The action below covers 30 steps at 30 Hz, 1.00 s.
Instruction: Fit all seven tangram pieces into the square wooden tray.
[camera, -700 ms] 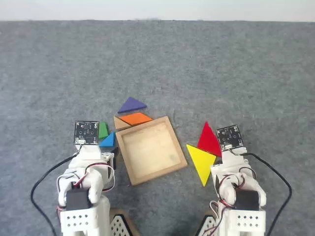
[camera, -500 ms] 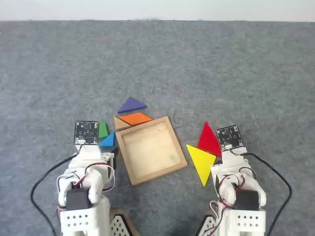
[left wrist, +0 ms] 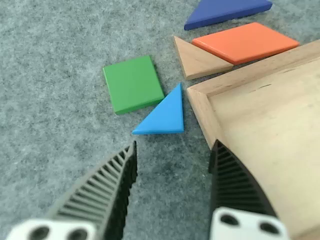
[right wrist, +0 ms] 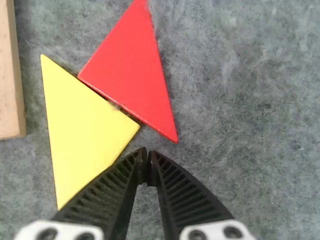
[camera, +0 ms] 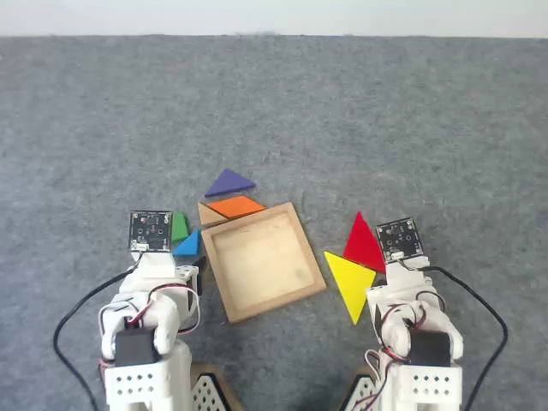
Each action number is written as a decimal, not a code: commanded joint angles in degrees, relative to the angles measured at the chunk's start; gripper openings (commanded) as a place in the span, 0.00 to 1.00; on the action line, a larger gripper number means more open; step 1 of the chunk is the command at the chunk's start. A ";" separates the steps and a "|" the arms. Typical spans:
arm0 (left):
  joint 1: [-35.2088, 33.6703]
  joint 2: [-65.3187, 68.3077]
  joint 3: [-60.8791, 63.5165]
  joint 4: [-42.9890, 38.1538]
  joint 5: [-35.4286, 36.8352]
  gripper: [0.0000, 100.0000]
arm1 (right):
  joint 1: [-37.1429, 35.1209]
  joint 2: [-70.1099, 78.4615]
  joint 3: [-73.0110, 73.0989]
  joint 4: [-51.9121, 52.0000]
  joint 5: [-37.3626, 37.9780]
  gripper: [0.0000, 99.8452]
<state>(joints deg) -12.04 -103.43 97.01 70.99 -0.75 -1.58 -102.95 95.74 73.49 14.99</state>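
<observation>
tray: square wooden tray [camera: 248, 222] sits near the table's [camera: 411, 120] near edge, between the two arms. It is turned only slightly, so one side faces the far edge.
pieces: all seven lie on the table, outside the tray.
far-left group: purple triangle [camera: 229, 182] has its long side running left-right and its apex toward the far edge. Orange parallelogram [camera: 236, 206] has its long axis left-right and lies just beside the tray's far rim. Wood triangle [camera: 208, 214] is tucked against that same rim.
left corner: blue triangle [camera: 189, 244] lies just beside the tray's far-left corner, with green square [camera: 179, 226] just beyond it.
right side: red triangle [camera: 363, 241] has its sharp tip toward the far edge and its long axis running near-far. It touches yellow triangle [camera: 348, 281], whose long side faces the tray.
left gripper [left wrist: 175, 149]: fingers spread, holding nothing, just short of the blue triangle; one finger is over the tray rim.
right gripper [right wrist: 146, 152]: fingers pressed together, empty, tips at the yellow triangle's corner.
</observation>
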 commanded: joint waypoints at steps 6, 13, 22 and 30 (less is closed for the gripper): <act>0.00 -1.05 -0.57 0.26 -0.26 0.23 | 1.63 -0.66 0.62 -0.75 0.70 0.01; 0.00 -1.05 -0.57 0.26 -0.26 0.23 | 11.47 -0.92 0.09 -5.14 24.00 0.01; 0.00 -1.05 -0.57 0.26 -0.26 0.23 | 10.77 3.38 -17.76 2.42 26.90 0.12; 0.00 -1.05 -0.57 0.26 -0.26 0.23 | 6.02 45.67 -44.57 3.38 22.15 0.12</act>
<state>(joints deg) -12.04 -103.43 97.01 70.99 -0.75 8.35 -82.46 68.04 75.78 40.31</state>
